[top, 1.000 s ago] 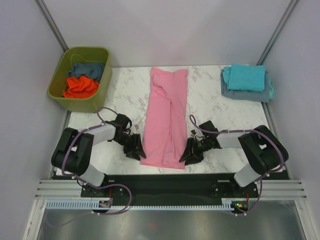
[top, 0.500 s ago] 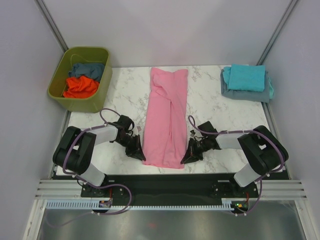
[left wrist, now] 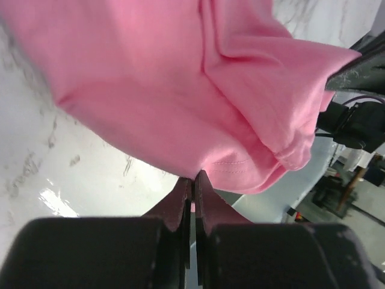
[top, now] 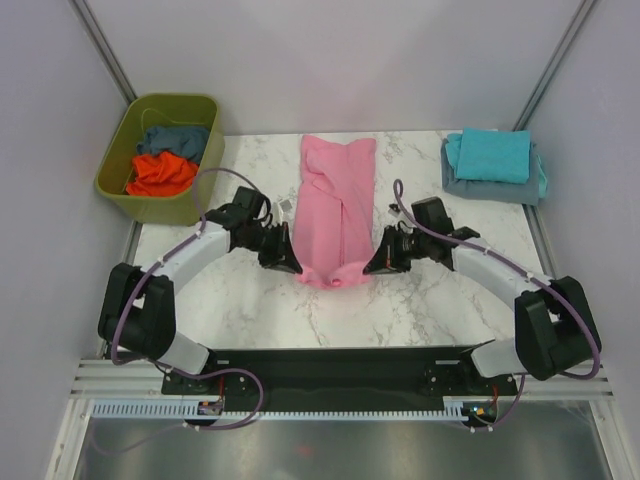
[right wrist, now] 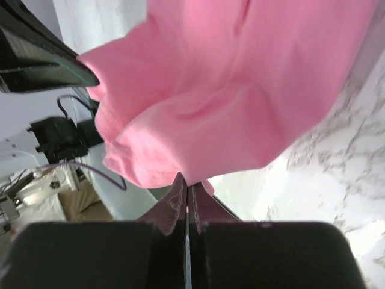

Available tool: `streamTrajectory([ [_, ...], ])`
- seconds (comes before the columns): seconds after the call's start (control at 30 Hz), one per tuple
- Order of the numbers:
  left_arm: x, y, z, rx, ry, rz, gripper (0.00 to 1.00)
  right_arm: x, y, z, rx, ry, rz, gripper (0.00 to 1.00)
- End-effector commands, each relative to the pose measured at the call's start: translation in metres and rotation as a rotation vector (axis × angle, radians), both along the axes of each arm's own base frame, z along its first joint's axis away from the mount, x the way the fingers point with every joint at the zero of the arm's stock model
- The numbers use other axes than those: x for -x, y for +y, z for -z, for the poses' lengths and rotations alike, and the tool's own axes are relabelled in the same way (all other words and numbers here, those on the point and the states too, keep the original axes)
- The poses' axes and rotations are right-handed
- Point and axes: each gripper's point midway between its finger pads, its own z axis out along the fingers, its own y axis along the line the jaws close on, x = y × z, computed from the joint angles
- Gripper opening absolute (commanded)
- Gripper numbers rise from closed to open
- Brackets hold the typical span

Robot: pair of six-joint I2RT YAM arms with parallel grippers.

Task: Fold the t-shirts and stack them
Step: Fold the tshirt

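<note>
At pink shirt (top: 335, 210) near hem: my left gripper (top: 290, 263), right gripper (top: 372, 265) clamped tight on corners, held level for square fold.

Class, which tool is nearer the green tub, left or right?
Left. The left tool pinches the pink shirt on the side facing the tub; the right tool pinches its opposite edge, across the shirt from the tub.

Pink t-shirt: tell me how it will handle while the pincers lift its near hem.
Likely floppy: the pink t-shirt sags and bunches between the left pincer and right pincer. Probably light: two thin edge pinches hold its hem up. Its far part rests on the table, so it may drag and wrinkle.
</note>
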Motion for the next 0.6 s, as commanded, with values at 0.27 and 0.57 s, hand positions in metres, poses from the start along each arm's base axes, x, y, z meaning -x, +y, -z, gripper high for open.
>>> streamTrajectory([
  [0.27,-0.146,0.003,-0.049,-0.028,-0.275,-0.002,0.02,-0.141,-0.029,-0.047,0.029,-0.263,0.142,0.0],
  [0.57,-0.237,-0.005,-0.025,-0.058,-0.341,-0.022,0.02,-0.225,-0.024,-0.016,0.053,-0.309,0.144,0.0],
])
